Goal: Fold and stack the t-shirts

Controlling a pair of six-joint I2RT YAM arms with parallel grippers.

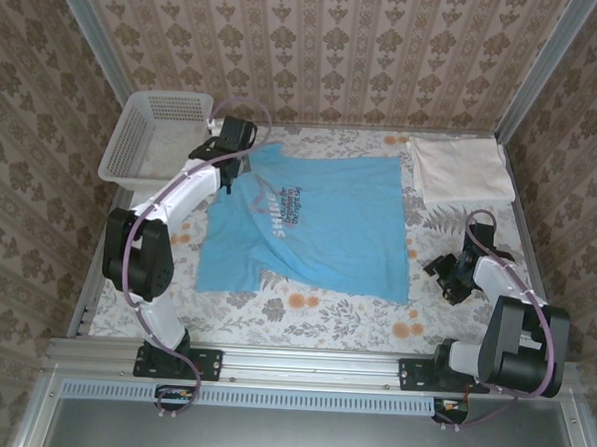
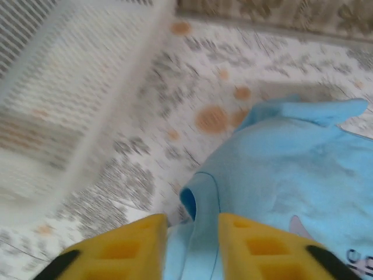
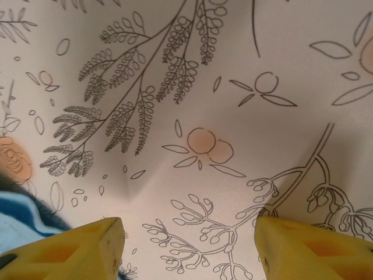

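light blue t-shirt lies mostly flat in the middle of the worktop, print side up. it sits skewed, w/ its far-left corner rucked and lifted. cream t-shirt is already folded into a neat rectangle, just off the blue tee's far-right corner, a thin strip of worktop between them. so by my read: one done, the blue one barely started.

left end effector is over the blue tee's far-left corner. in the left wrist view its yellow fingers have blue cloth showing in the gap between them. can't tell if that cloth is truly clamped or just loose, and the view is motion-blurred. right end effector hangs off the blue tee's near-right corner. its fingers are spread wide w/ nothing between them, bare floral worktop below, and a sliver of blue at the lower left of that view. white mesh basket stands just left of the blue tee's far-left corner, close to the left arm.

risks, prob.:
- a weak hold on the corner could let the cloth slip out mid-pull, leaving a half fold.
- the right fingers have no corner yet, and it's unclear if the left ones do, so the whole tee may drag or twist instead of folding. a crooked fold means a sloppy stack.
- the basket is very near, so a wide swing of the left arm could knock it.
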